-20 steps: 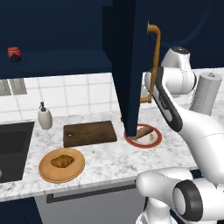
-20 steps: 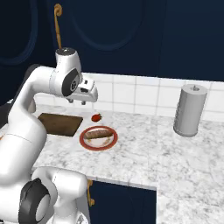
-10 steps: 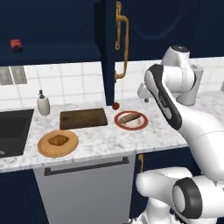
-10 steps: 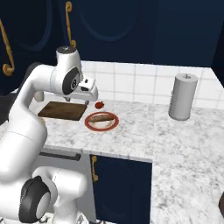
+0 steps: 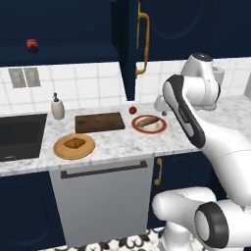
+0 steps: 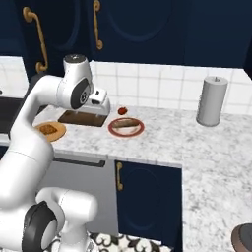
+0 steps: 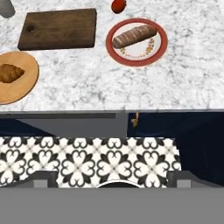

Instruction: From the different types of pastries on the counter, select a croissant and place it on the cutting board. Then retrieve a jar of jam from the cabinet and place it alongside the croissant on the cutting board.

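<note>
Fingers released, grasping nothing, raised above the table's front edge. Croissant (image 7: 9,72) sits on the round wooden plate (image 7: 26,89) near the front edge; cutting board (image 7: 59,29) toward the back is bare. Jar of jam (image 5: 32,45) stands in the open cabinet (image 5: 63,24). Judgement: neither placement done.

croissant (image 7: 9,73) on plate (image 7: 17,94), cutting board (image 7: 59,29) behind

You find no readable text, label, brand, number or sign anywhere here: not on the counter's things, the cabinet doors or the wall.
</note>
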Available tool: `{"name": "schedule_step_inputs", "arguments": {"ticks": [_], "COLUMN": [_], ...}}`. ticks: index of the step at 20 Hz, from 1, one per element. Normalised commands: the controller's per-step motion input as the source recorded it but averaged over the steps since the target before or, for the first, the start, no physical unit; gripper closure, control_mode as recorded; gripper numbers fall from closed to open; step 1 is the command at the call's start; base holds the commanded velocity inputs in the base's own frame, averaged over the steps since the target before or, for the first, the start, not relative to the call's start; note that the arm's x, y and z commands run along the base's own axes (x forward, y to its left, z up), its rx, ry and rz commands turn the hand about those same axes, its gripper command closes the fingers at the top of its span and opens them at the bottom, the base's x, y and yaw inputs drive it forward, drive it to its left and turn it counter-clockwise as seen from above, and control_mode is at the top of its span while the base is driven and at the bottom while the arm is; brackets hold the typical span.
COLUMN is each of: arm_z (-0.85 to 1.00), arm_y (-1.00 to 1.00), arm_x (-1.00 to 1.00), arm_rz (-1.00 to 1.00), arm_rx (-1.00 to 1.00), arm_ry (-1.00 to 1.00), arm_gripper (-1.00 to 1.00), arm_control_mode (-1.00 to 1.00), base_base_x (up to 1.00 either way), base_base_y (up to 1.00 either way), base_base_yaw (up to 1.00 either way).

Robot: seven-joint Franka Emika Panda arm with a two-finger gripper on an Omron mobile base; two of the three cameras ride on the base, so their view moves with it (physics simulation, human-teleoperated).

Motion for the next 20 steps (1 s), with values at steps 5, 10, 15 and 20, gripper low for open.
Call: {"name": "schedule_step_inputs", "arguments": {"ticks": [5, 10, 15, 20], "arm_z": [0.0, 0.0, 0.0, 0.0], "arm_y": [0.0, 0.0, 0.0, 0.0], "arm_x": [0.0, 0.0, 0.0, 0.0], "arm_rz": [0.0, 0.0, 0.0, 0.0], "arm_rx": [0.0, 0.0, 0.0, 0.0], "arm_ry": [0.0, 0.0, 0.0, 0.0], "arm_gripper": [-1.0, -1.0, -1.0, -1.0], "arm_control_mode": [1.0, 1.0, 1.0, 1.0], "base_base_x": [-0.64, -0.76, -0.87, -0.19], "base_base_y": [-0.34, 0.12, 0.48, 0.76], "base_base_yaw": [0.01, 0.0, 0.04, 0.13]}}
